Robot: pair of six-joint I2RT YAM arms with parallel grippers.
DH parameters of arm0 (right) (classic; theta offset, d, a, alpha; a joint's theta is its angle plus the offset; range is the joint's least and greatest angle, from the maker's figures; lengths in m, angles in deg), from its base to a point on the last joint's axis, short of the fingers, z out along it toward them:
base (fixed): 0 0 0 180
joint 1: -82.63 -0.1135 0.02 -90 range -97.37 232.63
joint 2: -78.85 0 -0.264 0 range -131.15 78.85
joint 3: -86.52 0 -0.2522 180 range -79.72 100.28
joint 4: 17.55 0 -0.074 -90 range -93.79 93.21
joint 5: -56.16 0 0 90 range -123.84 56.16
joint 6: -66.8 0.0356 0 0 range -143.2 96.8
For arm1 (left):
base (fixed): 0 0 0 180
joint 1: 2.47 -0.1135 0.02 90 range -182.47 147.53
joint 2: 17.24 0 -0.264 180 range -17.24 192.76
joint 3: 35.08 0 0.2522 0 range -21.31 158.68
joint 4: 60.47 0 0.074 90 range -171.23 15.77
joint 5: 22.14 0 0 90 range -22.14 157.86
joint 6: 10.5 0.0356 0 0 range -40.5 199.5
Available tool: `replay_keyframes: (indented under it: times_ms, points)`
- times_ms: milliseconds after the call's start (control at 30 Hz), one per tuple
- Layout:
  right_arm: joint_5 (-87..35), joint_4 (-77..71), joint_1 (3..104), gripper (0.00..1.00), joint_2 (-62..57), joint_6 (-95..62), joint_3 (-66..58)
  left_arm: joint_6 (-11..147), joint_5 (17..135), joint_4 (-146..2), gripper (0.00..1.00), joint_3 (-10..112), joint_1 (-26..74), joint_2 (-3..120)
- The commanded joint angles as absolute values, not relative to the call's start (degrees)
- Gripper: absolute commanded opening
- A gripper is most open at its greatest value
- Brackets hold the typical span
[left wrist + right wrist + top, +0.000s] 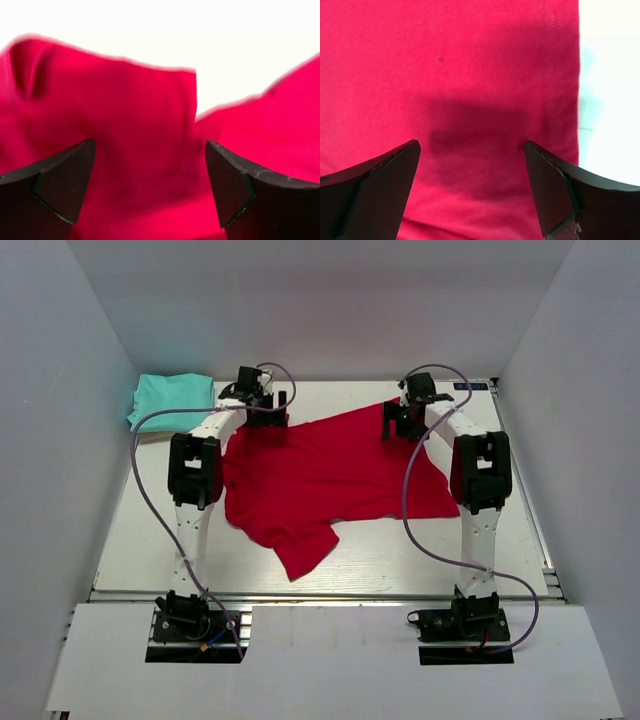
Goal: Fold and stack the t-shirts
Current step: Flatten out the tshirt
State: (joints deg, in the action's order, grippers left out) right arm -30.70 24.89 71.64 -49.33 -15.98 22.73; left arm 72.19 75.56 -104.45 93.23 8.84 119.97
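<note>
The red t-shirt (330,475) lies spread and rumpled across the middle of the table, one sleeve pointing toward the near edge. The teal t-shirt (172,398) sits neatly folded at the far left corner. My left gripper (268,406) is open over the shirt's far left edge; red cloth (125,125) fills the left wrist view, bunched and blurred between the jaws. My right gripper (402,423) is open just above the shirt's far right part; flat red cloth (470,90) lies under it, the hem edge to the right.
White walls enclose the table (330,575) on three sides. A purple cable loops from each arm. The bare tabletop (610,100) shows to the right of the shirt's hem in the right wrist view.
</note>
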Motion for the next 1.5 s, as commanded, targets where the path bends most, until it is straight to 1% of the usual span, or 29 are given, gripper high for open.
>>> replay_keyframes:
  times_ms: [0,100,200,400,433,467,533,567,600,633,667,700,733,833,867,967,1100,1133,1200,1233,1267,1300,1333,1367,1400,1433,1467]
  points:
    - [-33.31,27.76,72.08,0.90,-51.48,-16.26,27.23,72.12,73.58,-107.88,1.00,101.78,8.60,125.65]
    - [-33.57,28.38,72.34,0.90,-53.76,-15.91,27.68,71.59,72.34,-112.28,1.00,109.34,8.60,133.19]
    - [-36.12,29.87,72.52,0.90,-56.13,-14.69,29.86,71.06,76.37,-109.23,1.00,111.48,8.60,136.56]
    - [-35.51,33.91,73.75,0.90,-62.29,-12.74,38.13,63.07,83.49,-95.09,1.00,114.74,9.13,141.84]
    - [-35.33,33.65,74.44,0.90,-63.61,-11.00,40.40,59.32,83.50,-91.84,1.00,114.74,9.13,142.36]
    - [-34.46,32.87,74.80,0.90,-64.58,-10.46,40.86,56.93,84.29,-85.37,1.00,116.31,9.13,143.24]
    - [-28.25,29.88,75.77,0.90,-65.63,-8.19,41.30,52.36,86.05,-77.96,1.00,118.16,9.13,147.28]
    - [-25.86,28.56,76.12,0.90,-65.64,-5.91,40.26,46.94,86.83,-71.22,1.00,120.78,9.13,149.03]
    - [-18.53,22.03,76.99,0.90,-65.29,-3.10,39.12,44.63,86.84,-68.20,1.00,122.11,9.13,150.79]
    - [-16.37,19.52,77.17,0.90,-63.98,-1.77,36.24,42.43,85.80,-66.34,1.00,123.60,9.13,153.59]
    - [-14.17,16.80,77.26,0.90,-63.19,0.07,32.73,39.36,85.79,-62.41,1.00,124.40,9.13,154.23]
    - [-12.67,9.38,77.18,0.90,-62.66,1.22,29.99,38.72,83.87,-61.67,1.00,123.80,9.13,154.23]
    - [-13.09,8.09,76.92,0.90,-60.74,1.32,29.01,38.72,83.85,-60.88,1.00,123.10,9.13,154.23]
    - [-15.90,4.12,76.56,0.90,-56.68,-1.57,26.19,42.04,81.66,-61.75,1.00,120.64,9.13,150.29]
    - [-16.78,4.20,76.56,0.90,-54.33,-2.97,26.10,44.23,80.96,-61.75,1.00,120.11,9.13,147.76]
    - [-18.71,6.22,76.65,0.90,-52.46,-5.35,27.41,46.53,80.95,-62.63,1.00,118.79,9.13,143.09]
    - [-21.35,7.55,76.30,0.90,-43.77,-8.35,25.05,52.68,82.80,-67.19,1.00,118.17,9.13,132.81]
    - [-23.01,7.20,76.47,0.90,-40.71,-8.26,22.43,53.65,83.32,-69.55,1.00,115.56,9.13,127.05]
    - [-24.60,5.80,76.56,0.90,-35.53,-7.65,18.91,55.93,84.03,-71.94,1.00,111.33,9.13,120.34]
    - [-26.09,4.74,76.56,0.90,-31.23,-7.21,12.63,58.38,84.64,-75.60,1.00,107.05,9.13,117.09]
    - [-27.41,3.95,76.73,0.90,-30.23,-6.86,10.39,59.45,85.17,-78.07,1.00,104.83,9.13,110.53]
    - [-29.51,3.68,76.82,0.90,-24.83,-5.90,8.19,60.41,85.17,-80.45,1.00,102.55,9.13,107.33]
    - [-30.40,3.16,76.74,0.90,-23.03,-5.19,1.12,61.82,85.17,-85.26,1.00,97.48,9.65,104.17]
    - [-32.85,2.63,76.82,0.90,-21.36,-5.01,-0.95,62.61,85.17,-87.13,1.00,94.38,9.66,101.09]
    - [-33.57,2.71,77.00,0.90,-19.95,-3.96,-4.63,63.58,85.17,-88.63,1.00,87.48,10.26,94.80]
    - [-35.49,3.15,76.74,0.90,-15.76,-3.08,-7.88,63.59,81.87,-90.47,1.00,83.93,11.40,91.69]
    - [-38.12,4.63,76.91,0.90,-14.41,-1.77,-10.70,63.59,81.83,-92.41,1.00,79.97,11.93,88.70]
